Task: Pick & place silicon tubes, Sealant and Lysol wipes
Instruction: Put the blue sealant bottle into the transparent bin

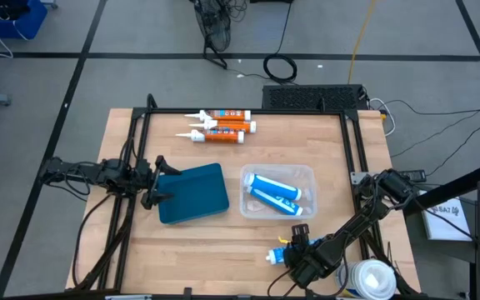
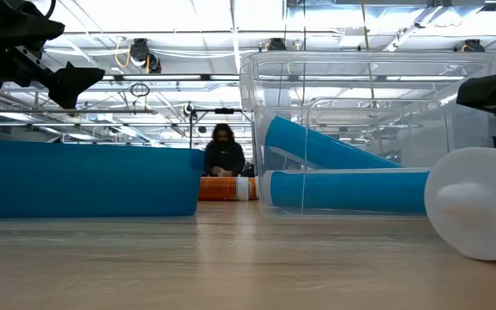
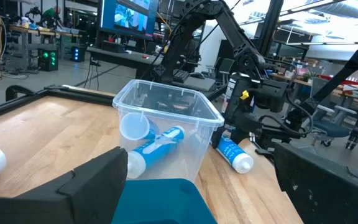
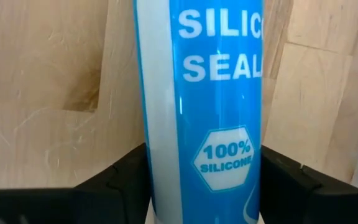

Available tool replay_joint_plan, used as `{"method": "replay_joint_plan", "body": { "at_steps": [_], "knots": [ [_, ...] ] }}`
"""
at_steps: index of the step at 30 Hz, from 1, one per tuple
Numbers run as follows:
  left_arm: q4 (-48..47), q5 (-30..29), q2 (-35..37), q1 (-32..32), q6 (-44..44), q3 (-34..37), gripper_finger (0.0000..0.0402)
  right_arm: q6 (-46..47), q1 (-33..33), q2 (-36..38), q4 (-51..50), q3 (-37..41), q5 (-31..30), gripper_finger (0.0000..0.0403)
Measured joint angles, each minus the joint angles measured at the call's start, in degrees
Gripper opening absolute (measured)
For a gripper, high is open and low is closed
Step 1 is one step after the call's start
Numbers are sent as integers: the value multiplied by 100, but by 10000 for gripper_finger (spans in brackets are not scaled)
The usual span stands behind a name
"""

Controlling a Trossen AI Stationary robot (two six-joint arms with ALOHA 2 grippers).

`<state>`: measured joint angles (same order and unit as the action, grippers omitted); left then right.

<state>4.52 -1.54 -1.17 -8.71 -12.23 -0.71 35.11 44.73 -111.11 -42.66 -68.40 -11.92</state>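
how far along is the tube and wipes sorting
Partly done. Two blue silicone tubes already lie in the clear bin. In hand: the right claw straddles a third blue tube on the table's near edge. Left: three orange sealant tubes at the far edge and the Lysol wipes near the right arm. The left claw waits open at the blue bin.

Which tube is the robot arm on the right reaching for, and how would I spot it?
Start at the clear plastic bin in the middle of the wooden table. Just beyond its near corner, toward the table's front edge, a blue-and-white silicone tube lies on the wood between the right gripper's jaws. Its two blue twins lie inside the bin; the orange tubes sit at the far edge.
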Motion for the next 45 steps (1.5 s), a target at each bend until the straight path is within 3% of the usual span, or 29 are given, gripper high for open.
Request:
{"method": "replay_joint_plan", "body": {
  "at_steps": [39,45],
  "knots": [
    [1,0,0,-1,0,0,395,23,-2,2,142,0,-28,209],
    [0,2,0,-1,1,0,395,-200,-14,212,1014,-20,256,209]
  ]
}}
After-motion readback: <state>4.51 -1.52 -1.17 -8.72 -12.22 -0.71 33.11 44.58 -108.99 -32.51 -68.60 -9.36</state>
